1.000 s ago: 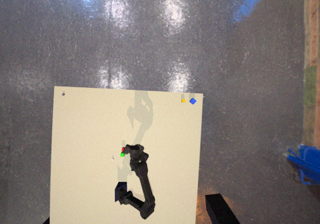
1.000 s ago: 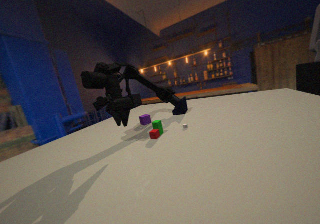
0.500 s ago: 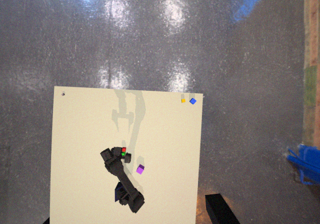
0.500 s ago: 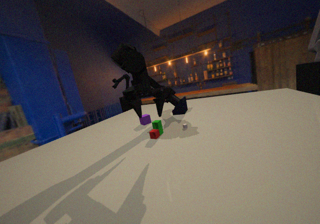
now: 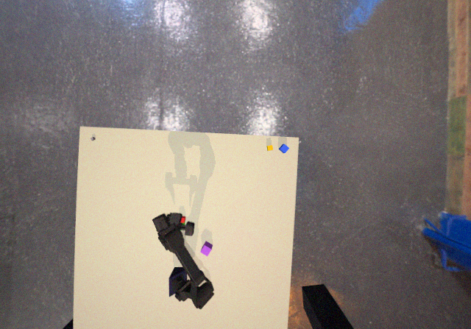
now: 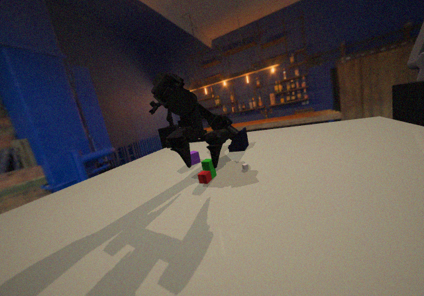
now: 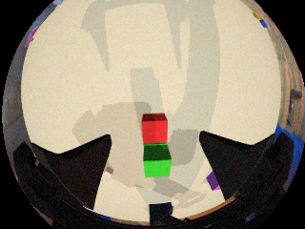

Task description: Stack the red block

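The red block point(image 5: 182, 219) point(image 6: 204, 177) point(image 7: 154, 130) sits on the table, right beside the foot of the green tower; I cannot tell whether they touch. The green tower point(image 6: 207, 165) point(image 7: 157, 164) stands upright, taller than the red block, with nothing on top. My gripper point(image 5: 182, 223) point(image 6: 203, 167) point(image 7: 155, 138) is open and empty, pointing down above the two. In the wrist view its fingers stand wide to either side of them. In the top view the arm partly covers both.
A purple block point(image 5: 206, 248) point(image 6: 194, 157) point(image 7: 213, 181) stands near the tower, towards the arm's base. A tiny pale cube point(image 6: 244, 166) lies on the tower's other side. A yellow block point(image 5: 269, 148) and a blue block point(image 5: 283, 148) lie at a far table corner, a tiny grey object point(image 5: 93, 138) at another.
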Available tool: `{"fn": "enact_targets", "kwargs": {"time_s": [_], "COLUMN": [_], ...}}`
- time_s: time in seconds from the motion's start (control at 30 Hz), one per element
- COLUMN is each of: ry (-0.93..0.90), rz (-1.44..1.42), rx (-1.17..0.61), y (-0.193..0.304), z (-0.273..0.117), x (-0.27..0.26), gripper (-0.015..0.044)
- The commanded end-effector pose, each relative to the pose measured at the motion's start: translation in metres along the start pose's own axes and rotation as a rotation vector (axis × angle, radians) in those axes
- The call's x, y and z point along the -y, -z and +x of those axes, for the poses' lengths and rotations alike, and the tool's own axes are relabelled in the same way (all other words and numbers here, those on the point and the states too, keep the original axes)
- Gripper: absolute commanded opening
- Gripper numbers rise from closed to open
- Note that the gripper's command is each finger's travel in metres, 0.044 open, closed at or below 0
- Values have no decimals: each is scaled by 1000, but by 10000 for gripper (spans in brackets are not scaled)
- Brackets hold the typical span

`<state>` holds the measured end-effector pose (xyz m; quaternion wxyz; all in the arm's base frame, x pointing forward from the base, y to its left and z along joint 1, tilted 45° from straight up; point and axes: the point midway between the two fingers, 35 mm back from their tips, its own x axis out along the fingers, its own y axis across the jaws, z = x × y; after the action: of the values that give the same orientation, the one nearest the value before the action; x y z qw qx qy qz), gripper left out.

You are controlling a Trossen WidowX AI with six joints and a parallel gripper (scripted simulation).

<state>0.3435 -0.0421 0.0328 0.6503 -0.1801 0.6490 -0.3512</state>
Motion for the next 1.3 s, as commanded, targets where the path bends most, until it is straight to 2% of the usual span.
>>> {"fn": "enact_targets", "kwargs": {"time_s": [0.0,0.73,1.2,1.27], "ry": [3,4,4,4], "rz": [-8,-7,-7,-7], "rx": [12,12,12,12], "y": [-2,-3,-3,-3], "z": [3,37,38,38], "x": [-1,0,0,0], "gripper": [440,440,440,387]}}
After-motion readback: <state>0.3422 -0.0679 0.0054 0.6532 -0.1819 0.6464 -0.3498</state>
